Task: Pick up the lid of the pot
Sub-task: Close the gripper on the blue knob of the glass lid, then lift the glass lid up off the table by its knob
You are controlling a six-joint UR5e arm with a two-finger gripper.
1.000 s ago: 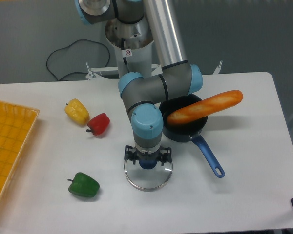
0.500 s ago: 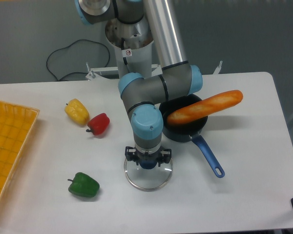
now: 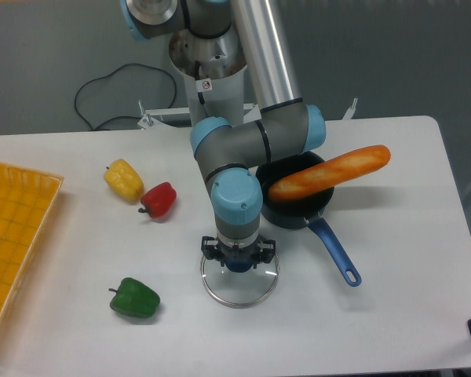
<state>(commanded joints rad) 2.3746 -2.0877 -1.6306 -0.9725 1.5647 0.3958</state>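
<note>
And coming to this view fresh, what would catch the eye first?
Probably the long bright-orange baguette-shaped item, slanting across the black blue-handled pan right of centre. Next, the light-blue and grey robot arm in the middle, its jaws at the blue knob of the clear round pot lid.

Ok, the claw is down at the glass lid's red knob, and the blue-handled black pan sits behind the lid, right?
Not quite: the knob is blue, not red, as the fixed camera view shows. The claw is down at the glass lid's knob, and the blue-handled black pan sits behind the lid.
</note>
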